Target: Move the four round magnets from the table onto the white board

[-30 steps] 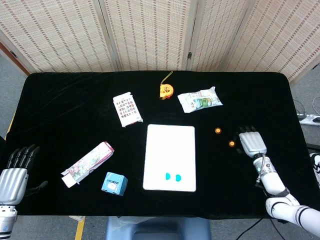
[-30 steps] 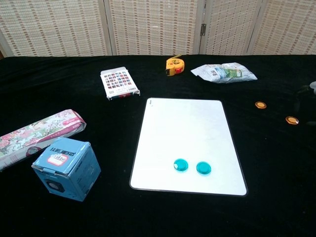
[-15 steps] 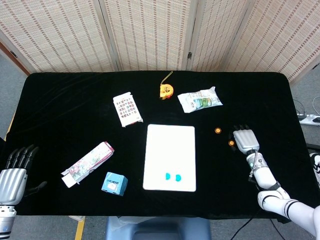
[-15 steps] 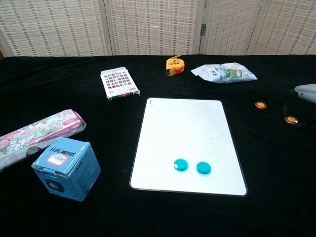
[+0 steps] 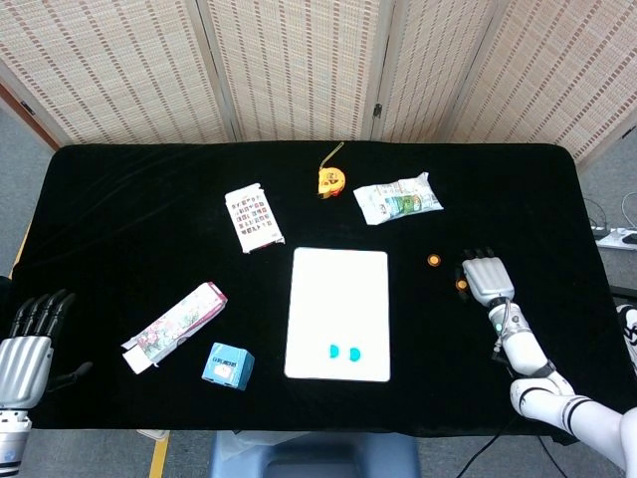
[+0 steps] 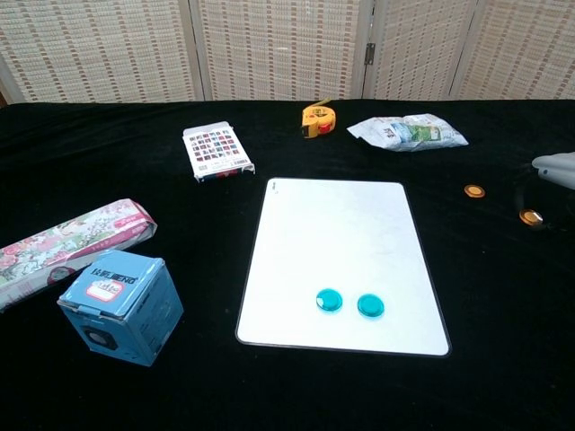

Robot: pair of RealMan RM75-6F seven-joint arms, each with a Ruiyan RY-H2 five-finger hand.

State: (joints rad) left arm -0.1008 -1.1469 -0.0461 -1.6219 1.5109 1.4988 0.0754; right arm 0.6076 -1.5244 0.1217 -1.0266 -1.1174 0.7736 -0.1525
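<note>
Right hand [image 5: 487, 278]: fingers apart, holding nothing.
Small round orange magnet [image 5: 461, 285]: touching its left edge.
Flat white board [image 5: 339, 314]: further left.
Left hand [image 5: 28, 339]: open, empty, far away.

The right robot hand [image 5: 487, 278] is seen at the right side of the worktop [image 5: 119, 209], back upward, its fingers curled down and lying close together, with nothing visibly held. Its wrist and white forearm are angled back toward the lower right corner of the head view. In the chest view only a grey tip of this robot hand [image 6: 555, 167] is caught at the right edge. The left robot hand [image 5: 28, 344] is held off the worktop's lower left corner, fingers extended upward and slightly parted, thumb spread sideways, empty.
</note>
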